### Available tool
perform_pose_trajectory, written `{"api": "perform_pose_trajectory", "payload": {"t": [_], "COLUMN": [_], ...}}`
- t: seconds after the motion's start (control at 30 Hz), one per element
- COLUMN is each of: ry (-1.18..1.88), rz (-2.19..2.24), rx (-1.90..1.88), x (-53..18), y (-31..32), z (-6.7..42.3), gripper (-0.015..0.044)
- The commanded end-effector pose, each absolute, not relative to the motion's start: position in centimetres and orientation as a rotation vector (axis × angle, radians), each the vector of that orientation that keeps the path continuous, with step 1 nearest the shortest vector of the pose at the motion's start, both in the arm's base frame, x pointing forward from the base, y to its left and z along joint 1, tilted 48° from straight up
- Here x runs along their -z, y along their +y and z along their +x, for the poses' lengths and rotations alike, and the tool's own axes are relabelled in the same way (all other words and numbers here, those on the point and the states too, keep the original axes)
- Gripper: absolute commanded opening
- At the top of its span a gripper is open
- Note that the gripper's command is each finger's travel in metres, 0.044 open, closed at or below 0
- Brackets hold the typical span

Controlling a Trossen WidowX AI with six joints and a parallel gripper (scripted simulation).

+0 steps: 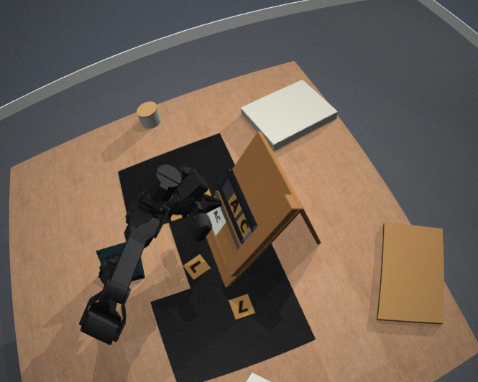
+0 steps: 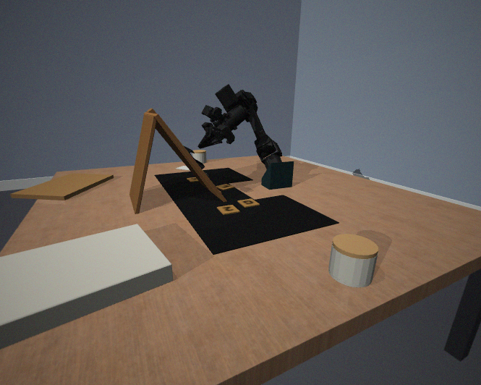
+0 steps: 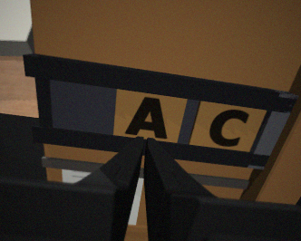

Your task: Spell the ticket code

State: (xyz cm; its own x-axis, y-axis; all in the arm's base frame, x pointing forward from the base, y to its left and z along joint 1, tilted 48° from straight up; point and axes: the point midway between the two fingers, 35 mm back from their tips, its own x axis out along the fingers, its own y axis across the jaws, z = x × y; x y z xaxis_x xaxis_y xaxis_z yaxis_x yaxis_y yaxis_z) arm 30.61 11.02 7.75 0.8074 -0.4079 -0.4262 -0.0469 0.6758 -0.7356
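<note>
The slanted wooden board [image 1: 267,180] [image 2: 146,157] [image 3: 171,32] carries the dark letter rail [image 3: 158,81]. In the rail sit tile A [image 1: 235,202] [image 3: 146,119] and, to its right, tile C [image 1: 244,225] [image 3: 228,127]. The rail's left part [image 3: 81,106] is empty. The white ticket [image 1: 218,220] [image 3: 73,176] reads AC and is partly hidden behind my fingers. My gripper [image 1: 218,201] [image 2: 201,145] [image 3: 144,143] is shut on nothing, its tips just in front of the rail's lower bar below tile A.
Loose tiles lie on the black mat [image 1: 239,345]: an L tile [image 1: 196,266] and another [image 1: 241,306], two more in the exterior view [image 2: 228,209] [image 2: 248,202]. A white slab [image 1: 288,111] [image 2: 66,268], a flat brown panel [image 1: 411,273] [image 2: 62,184] and a lidded cylinder [image 1: 148,114] [image 2: 353,260] stand around.
</note>
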Motion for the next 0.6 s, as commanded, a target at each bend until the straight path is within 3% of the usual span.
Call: {"api": "perform_pose_trajectory", "payload": {"t": [0.0,0.57], "ry": [0.612,1.053], "rz": [-0.815,-0.755], "rx": [0.218,0.323], "x": [-7.7,-5.7], "y": [11.0,14.5], "z": [30.6,33.6], "gripper": [0.0,0.0]}}
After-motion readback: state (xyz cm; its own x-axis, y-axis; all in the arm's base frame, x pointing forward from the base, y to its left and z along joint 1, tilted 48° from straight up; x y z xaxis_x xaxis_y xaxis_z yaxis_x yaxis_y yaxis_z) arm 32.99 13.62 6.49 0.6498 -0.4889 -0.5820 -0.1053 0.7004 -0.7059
